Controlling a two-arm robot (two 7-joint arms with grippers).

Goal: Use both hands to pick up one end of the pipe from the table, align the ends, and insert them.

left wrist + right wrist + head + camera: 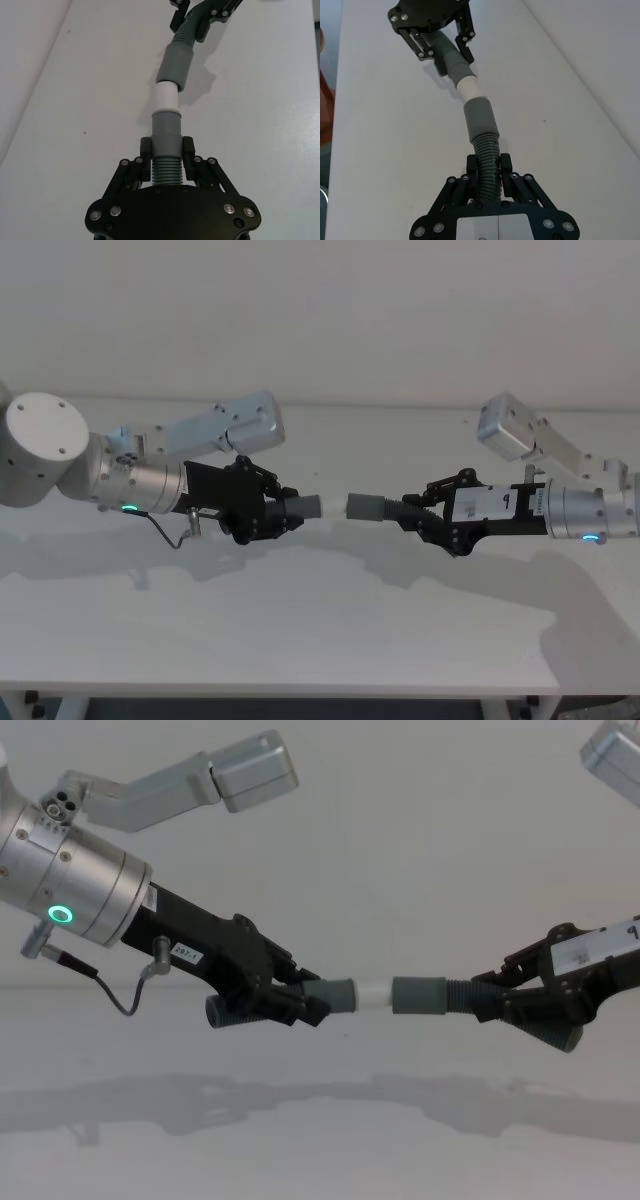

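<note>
Left gripper [300, 1002] clamps the white-tipped pipe piece [345, 993]; right gripper [500, 1005] clamps the collared piece [420, 995], ends meeting above the table [300, 630].

Right gripper [520, 1005] label: white plate on the gripper body, one dark stroke resembling "1" at the chest view's edge (rest cut off).
Right gripper label, head view: a dark "9" on the white plate.
Left gripper [310, 1000] label: small white sticker on the black body with tiny characters, "297-1".
Left wrist indicator: glowing green ring (a light, no text).
Other readable text: none.
</note>
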